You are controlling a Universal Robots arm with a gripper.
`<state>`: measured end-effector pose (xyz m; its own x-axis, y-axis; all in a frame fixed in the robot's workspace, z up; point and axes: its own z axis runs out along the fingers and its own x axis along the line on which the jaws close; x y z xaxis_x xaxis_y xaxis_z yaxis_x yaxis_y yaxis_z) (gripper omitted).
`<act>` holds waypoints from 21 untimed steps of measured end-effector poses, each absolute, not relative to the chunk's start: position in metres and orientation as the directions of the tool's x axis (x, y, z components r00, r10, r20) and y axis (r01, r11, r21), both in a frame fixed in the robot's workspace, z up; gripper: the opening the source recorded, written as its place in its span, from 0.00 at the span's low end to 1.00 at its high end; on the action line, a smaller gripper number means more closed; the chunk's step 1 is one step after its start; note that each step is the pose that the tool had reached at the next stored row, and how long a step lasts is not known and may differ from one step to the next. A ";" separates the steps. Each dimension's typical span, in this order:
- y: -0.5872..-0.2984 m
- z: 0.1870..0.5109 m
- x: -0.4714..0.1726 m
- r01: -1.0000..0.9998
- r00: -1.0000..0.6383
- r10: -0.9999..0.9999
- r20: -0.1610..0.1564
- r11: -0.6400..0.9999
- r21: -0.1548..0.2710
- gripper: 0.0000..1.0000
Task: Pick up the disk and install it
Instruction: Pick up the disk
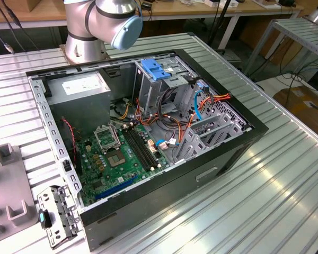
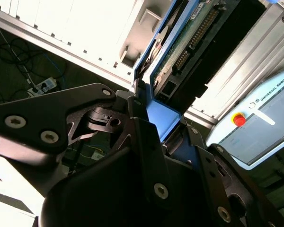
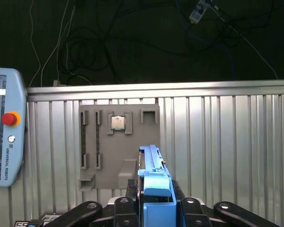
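First wrist view: jaws grip the blue-railed disk (image 3: pixel 155 185).

Black open computer case (image 1: pixel 164 188): one
Green motherboard (image 1: pixel 124 159) inside that case: one
Blue-railed dark metal disk (image 3: pixel 155 182): one

**Exterior view.** The arm (image 1: pixel 90 24) rises at 11 o'clock as a silver base column. It carries a joint housing whose pale blue end cap (image 1: pixel 128 29) faces 4 o'clock.

**First wrist view.** The tool (image 3: pixel 155 194), built of black linkage plates studded with screws, is clamped on the disk (image 3: pixel 154 163), which stands edge-on between its jaws.

**Second wrist view.** The black fingers (image 2: pixel 141 125) press against opposite sides of the disk.
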<state>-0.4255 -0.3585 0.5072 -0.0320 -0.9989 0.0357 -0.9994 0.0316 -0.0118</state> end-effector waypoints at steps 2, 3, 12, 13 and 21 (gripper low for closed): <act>-0.359 0.507 -0.425 -0.999 -0.032 -0.999 0.036 0.032 -0.012 0.37; -0.360 0.507 -0.424 -0.999 -0.032 -0.999 0.036 0.032 -0.012 0.37; -0.360 0.507 -0.408 -0.999 -0.032 -0.999 0.036 0.032 -0.012 0.37; -0.361 0.507 -0.407 -0.999 -0.032 -0.999 0.036 0.032 -0.011 0.37; -0.367 0.507 -0.407 -0.999 -0.032 -0.999 0.012 0.032 -0.011 0.37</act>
<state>-0.4070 -0.3673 0.5069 -0.0322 -0.9994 0.0120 -0.9994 0.0320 -0.0108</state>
